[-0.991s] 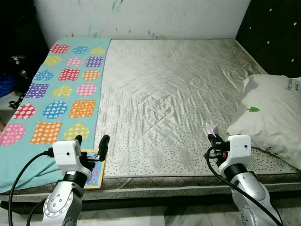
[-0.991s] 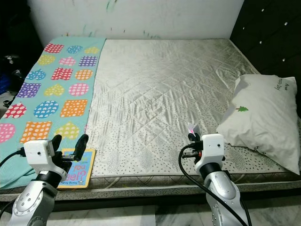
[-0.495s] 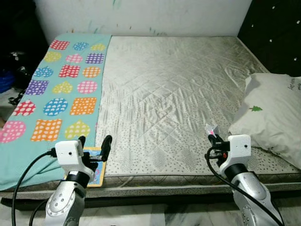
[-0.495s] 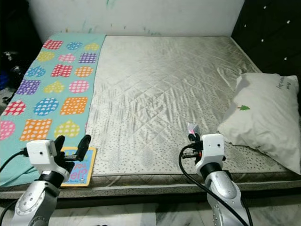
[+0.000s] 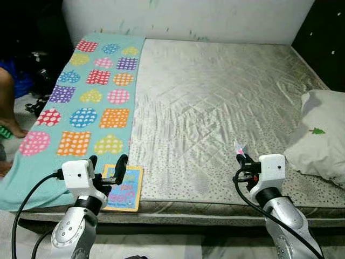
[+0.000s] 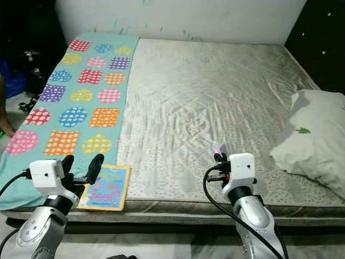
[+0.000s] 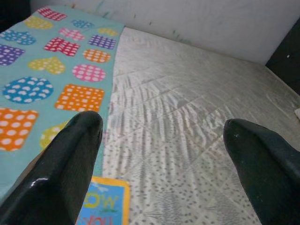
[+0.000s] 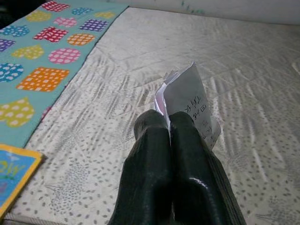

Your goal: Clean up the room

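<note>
Pinching a crumpled white paper slip (image 8: 190, 101) between closed black fingers, the right gripper (image 5: 241, 159) hovers above the near edge of the quilted silver mattress (image 5: 215, 102), presumably carrying litter away. Left gripper (image 5: 105, 167) spread wide, empty, over the glossy yellow-bordered picture book (image 5: 124, 186) at the near edge beside the teal patchwork sheet (image 5: 86, 102). Soft white pillow (image 5: 323, 135) at the right edge.

Bare quilted silver mattress (image 5: 215, 102) takes up most of frame. White wall (image 5: 188, 19) along top edge. Dark tufted headboard (image 5: 329, 43) upper right. Person's bare leg and foot (image 5: 8, 105) at left edge, beside dark clutter (image 5: 40, 70).
</note>
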Tool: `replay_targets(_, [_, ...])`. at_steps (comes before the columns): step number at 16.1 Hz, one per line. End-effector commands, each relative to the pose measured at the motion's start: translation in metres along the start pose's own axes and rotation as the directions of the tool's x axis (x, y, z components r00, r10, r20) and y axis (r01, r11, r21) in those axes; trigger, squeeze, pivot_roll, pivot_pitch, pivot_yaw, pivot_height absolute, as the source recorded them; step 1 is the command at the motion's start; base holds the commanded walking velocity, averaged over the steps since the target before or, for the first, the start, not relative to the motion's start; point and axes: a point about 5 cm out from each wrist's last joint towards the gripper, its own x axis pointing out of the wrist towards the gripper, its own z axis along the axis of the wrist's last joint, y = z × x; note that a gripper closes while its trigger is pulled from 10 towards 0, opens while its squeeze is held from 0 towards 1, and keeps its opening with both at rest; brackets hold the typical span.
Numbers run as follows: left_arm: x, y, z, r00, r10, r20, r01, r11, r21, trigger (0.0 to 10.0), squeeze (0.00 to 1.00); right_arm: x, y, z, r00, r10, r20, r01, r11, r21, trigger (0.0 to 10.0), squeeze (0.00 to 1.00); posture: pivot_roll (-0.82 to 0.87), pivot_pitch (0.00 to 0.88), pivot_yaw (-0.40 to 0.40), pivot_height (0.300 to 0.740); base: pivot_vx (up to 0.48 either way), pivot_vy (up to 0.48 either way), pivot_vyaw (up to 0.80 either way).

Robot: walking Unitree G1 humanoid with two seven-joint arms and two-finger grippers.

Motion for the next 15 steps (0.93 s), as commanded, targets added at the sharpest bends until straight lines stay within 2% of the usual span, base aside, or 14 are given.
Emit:
replay_targets(1, [-0.0002, -0.0014, 0.002, 1.0, -0.007, 0.001, 0.007, 1.0, 0.004, 10.0, 0.0, -0.0007, -0.0009, 0.0054, 1.0, 0.001, 0.014, -0.001, 1.0, -0.014, 10.0, 0.0, -0.08, 0.142, -0.023, 0.74, 0.0, 0.394, 0.0])
replay_targets(14, [0.004, -0.0019, 0.0016, 1.0, -0.004, 0.013, 0.004, 1.0, 0.001, 10.0, 0.0, 0.0064, 0.0022, 0.0081, 1.0, 0.02, 0.024, -0.019, 0.999, -0.032, 10.0, 0.0, -0.08, 0.123, -0.029, 0.74, 0.0, 0.42, 0.0])
replay_targets(15, [0.0041, -0.0018, 0.002, 1.0, -0.003, 0.017, 0.003, 1.0, -0.001, 10.0, 0.0, 0.0068, 0.002, 0.0081, 0.999, 0.02, 0.025, -0.019, 0.999, -0.032, 10.0, 0.0, -0.08, 0.119, -0.029, 0.74, 0.0, 0.0, 0.0])
